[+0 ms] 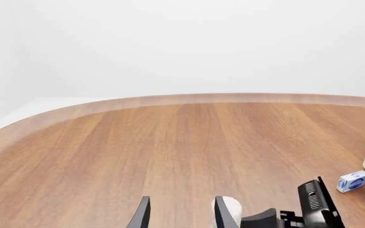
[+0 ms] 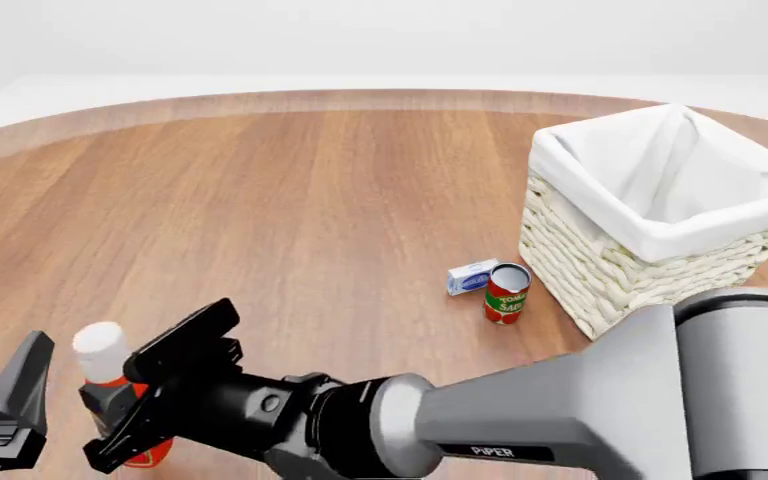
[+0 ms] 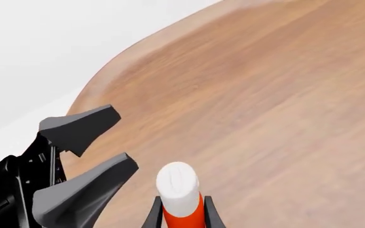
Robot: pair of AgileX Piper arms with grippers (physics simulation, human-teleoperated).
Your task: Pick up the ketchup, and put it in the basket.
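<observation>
1. Surface (image 2: 291, 220): wooden, with a curved far edge; broad bare room is seen across its middle and left, reaching to that edge.
2. Ketchup (image 2: 107, 385): stood upright near the front-left edge, long axis vertical, white cap uppermost.
3. Right hand (image 2: 137, 400): closed about the ketchup's red body, fingers (image 3: 152, 216) pressed to either side below the cap.
4. Left hand (image 1: 181, 216): parted and empty, positioned just beside the ketchup at the lower left corner.
5. Basket (image 2: 598, 270): placed at far right, well apart from the ketchup, mouth upward.
6. Tomato sauce can (image 2: 506, 293) and small white-blue box (image 2: 472, 276): set just beside the basket's near-left corner.
</observation>
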